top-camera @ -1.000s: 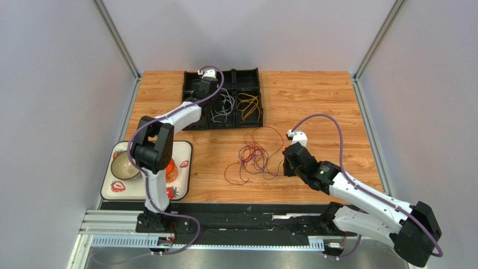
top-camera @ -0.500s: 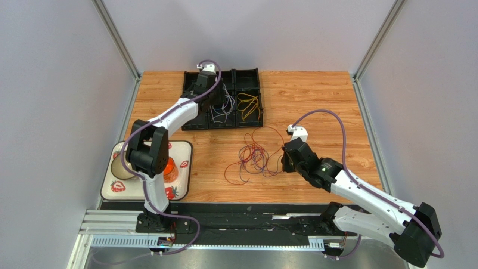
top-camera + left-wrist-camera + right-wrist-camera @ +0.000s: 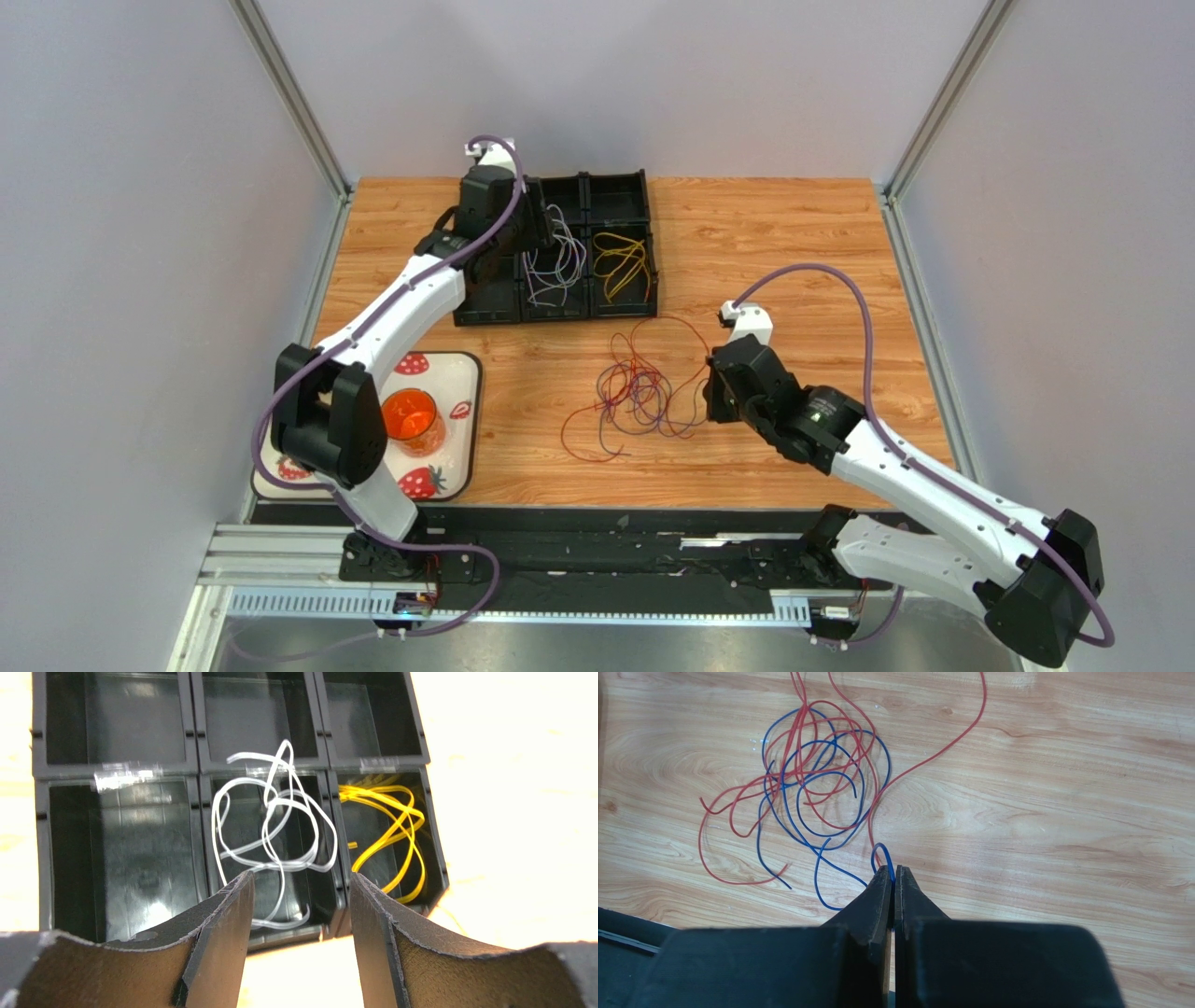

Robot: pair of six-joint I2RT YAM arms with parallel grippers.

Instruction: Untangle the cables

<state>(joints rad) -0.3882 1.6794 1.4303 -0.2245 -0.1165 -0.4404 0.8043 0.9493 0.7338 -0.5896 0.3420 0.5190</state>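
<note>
While the left gripper point(image 3: 300, 878) hangs over the black organiser point(image 3: 70, 768) at the far side of the table point(image 3: 786, 238), jaws spread with nothing between them, two colours look sorted. The white cables point(image 3: 275, 801) lie looped in the middle compartment of the nearer row. The yellow cables point(image 3: 382, 796) lie in the compartment just to their right.

Nearer to me, on the wood, the red and blue tangle point(image 3: 634, 395) sits close to the organiser, its strands crossing many times. At its right edge the right gripper point(image 3: 893, 871) has its fingers pressed together, pinching a small loop of the blue cable point(image 3: 880, 845) at the very tips. A red cable point(image 3: 982, 707) runs down close beside that loop, and I cannot tell whether it is caught too.

As I judge it, the step in hand is drawing one blue strand free. That calls for a slow pull up and away to the right, halting if the whole bundle drags along. The free left gripper would serve best by coming down to pin the red loops, so the blue slides out rather than tightening.
</note>
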